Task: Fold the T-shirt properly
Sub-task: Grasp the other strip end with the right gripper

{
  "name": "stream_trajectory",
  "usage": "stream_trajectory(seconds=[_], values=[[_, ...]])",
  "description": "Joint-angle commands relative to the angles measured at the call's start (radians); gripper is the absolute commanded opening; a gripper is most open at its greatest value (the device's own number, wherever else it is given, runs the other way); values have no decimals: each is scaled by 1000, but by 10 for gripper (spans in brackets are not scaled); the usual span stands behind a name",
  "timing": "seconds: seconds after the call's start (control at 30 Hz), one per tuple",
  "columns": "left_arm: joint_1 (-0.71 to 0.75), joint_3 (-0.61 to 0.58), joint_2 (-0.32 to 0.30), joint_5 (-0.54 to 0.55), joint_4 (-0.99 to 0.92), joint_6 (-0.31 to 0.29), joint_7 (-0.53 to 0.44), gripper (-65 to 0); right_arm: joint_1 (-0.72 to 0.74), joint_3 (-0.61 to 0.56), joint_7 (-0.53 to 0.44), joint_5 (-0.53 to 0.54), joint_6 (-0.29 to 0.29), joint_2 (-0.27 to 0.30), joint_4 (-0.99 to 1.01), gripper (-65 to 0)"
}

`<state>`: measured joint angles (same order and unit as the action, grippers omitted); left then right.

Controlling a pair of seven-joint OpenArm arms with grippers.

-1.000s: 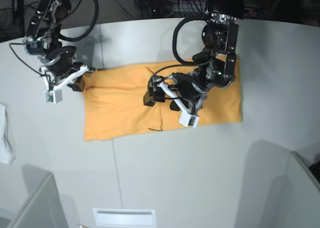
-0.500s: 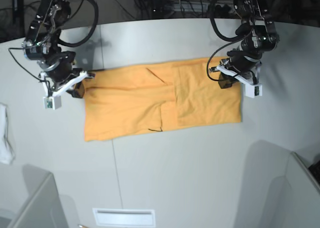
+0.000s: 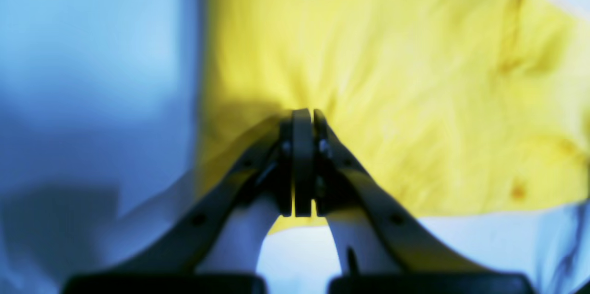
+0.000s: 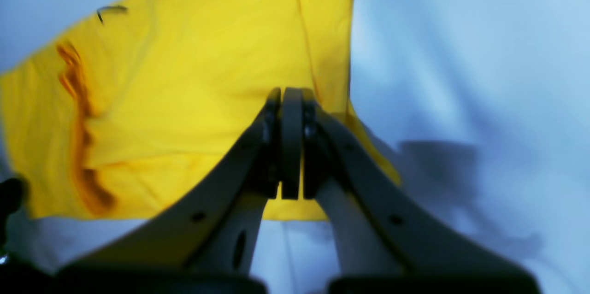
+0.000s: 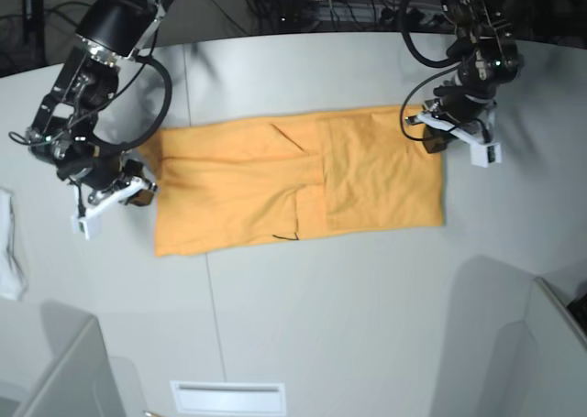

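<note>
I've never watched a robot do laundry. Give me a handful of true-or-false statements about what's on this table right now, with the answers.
1. The light-orange cotton T-shirt lies partly folded on the pale grey table. True.
2. The left gripper is at the shirt's upper corner on the base view's right. True.
3. The left gripper's jaws are wide open. False: the left wrist view shows them closed together.
4. The shirt is lifted high off the table. False: it rests on the surface.
5. A small white cloth lies at the table's edge on the base view's left. True.
6. The right gripper is over the shirt's middle. False: it is at the shirt's edge.
</note>
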<state>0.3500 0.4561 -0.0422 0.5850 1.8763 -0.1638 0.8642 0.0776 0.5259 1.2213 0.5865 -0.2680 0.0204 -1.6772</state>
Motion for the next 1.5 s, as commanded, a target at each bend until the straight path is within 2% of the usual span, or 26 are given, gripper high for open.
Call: stream_trajectory(seconds=[0.0,0.03,0.1,0.17,0.23,0.37,0.57,0.67,0.83,0.93,1.07,1.17,1.27,1.33,1.37,1.47], values=[[16,48,-9,5,42,-4,-15,-650,20,20,19,68,-1,11,10,-491],[24,88,-9,5,58,-16,-15,-650,29,33,33,122,-1,26,36,-413],[27,188,-9,5,70,-92,-15,-650,54,33,36,220,-1,65,113,-267],[24,283,-9,3,62,-159,-15,-650,86,23,33,264,-1,112,211,-212],[33,367,-15,-1,53,-208,-15,-650,124,23,25,263,-1,143,320,-222],[71,501,-78,5,27,-267,-13,-650,152,18,-48,220,0,189,446,-239],[85,602,-138,3,-57,-382,-13,-650,149,-191,-151,138,-1,206,503,-239],[85,610,-143,-3,-90,-385,-13,-650,146,-263,-146,140,-1,207,519,-239],[80,602,-163,-4,-171,-388,-17,-650,97,-361,-117,140,-1,177,483,-239],[70,590,-163,-4,-183,-388,-17,-650,86,-379,-128,132,-1,168,498,-239],[51,502,-164,-4,-186,-388,-18,-650,98,-379,-168,132,-1,157,550,-245],[39,439,-164,-4,-211,-385,-21,-650,113,-381,-173,132,-1,157,596,-333],[-7,376,-164,-33,-249,-385,-21,-650,133,-381,-188,132,-1,157,619,-500],[-47,324,-163,-124,-255,-385,-21,-650,149,-381,-194,132,-1,157,622,-629],[-62,297,-163,-167,-257,-385,-21,-650,155,-381,-193,132,2,157,624,-650],[-101,224,-161,-253,-257,-388,-21,-650,176,-381,-193,131,5,158,624,-650]])
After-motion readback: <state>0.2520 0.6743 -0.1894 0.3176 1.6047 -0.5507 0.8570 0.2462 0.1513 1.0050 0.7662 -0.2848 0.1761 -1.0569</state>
